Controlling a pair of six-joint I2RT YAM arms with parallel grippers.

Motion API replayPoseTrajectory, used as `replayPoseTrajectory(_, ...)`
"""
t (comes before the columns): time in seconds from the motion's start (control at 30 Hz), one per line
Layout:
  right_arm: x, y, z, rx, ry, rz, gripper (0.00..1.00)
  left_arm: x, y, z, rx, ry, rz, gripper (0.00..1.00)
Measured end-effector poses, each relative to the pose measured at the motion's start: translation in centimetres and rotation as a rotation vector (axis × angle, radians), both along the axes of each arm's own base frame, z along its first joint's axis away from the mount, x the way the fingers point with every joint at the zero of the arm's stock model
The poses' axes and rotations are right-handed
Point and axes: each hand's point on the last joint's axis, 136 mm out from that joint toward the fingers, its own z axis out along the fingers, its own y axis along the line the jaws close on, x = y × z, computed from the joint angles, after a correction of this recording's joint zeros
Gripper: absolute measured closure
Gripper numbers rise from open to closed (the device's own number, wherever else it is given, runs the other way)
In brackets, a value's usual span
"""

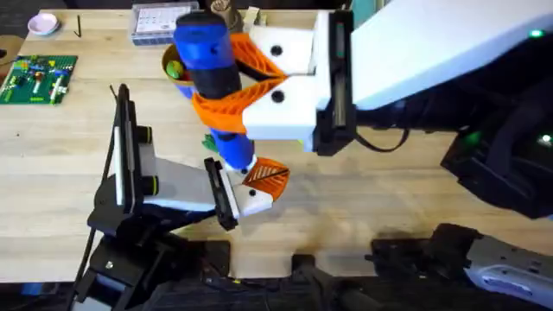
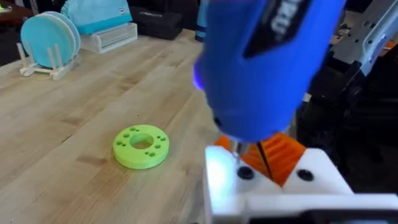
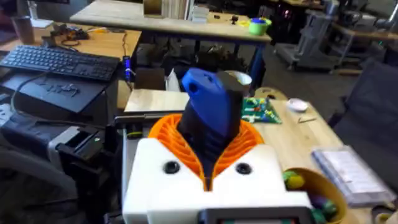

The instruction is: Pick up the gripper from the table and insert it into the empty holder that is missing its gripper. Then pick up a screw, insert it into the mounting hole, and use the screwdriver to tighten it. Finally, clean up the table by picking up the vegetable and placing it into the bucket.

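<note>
My right gripper point(image 1: 223, 84) reaches in from the right, its orange ribbed pads shut on the blue screwdriver point(image 1: 204, 43). The screwdriver stands nearly upright, tip down. In the left wrist view the screwdriver point(image 2: 264, 62) looms large, and its thin metal tip touches the white holder point(image 2: 273, 196) beside a dark mounting hole point(image 2: 245, 174). The orange gripper point(image 2: 287, 152) sits seated in that holder. From overhead, the holder point(image 1: 252, 201) with the orange gripper point(image 1: 268, 175) is at the end of my left arm. The yellow-rimmed bucket point(image 3: 314, 183) holds toy pieces. The vegetable is mostly hidden.
A lime-green disc with holes point(image 2: 141, 147) lies on the wood beyond the holder. At the far left are a green toy-brick baseplate point(image 1: 39, 78) and a pink bowl point(image 1: 43, 23). A clear plastic box point(image 1: 160, 24) sits at the back. Bare wood lies right of the holder.
</note>
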Motion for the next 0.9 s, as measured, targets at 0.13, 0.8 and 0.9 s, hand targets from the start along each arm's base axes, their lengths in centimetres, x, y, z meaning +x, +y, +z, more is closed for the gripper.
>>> replayPoseTrajectory(0.13, 0.5, -1.5, 3.0, 0.091, -0.084, -0.039, 0.981, 0.0, 0.0, 0.0, 0.0, 0.0, 0.0, 0.997)
replayPoseTrajectory(0.8, 10.4, -7.5, -3.2, -0.169, 0.005, -0.574, 0.981, 0.0, 0.0, 0.0, 0.0, 0.0, 0.0, 0.997)
replayPoseTrajectory(0.9, 15.3, -10.4, -6.4, -0.287, -0.005, -0.761, 0.981, 0.0, 0.0, 0.0, 0.0, 0.0, 0.0, 0.997)
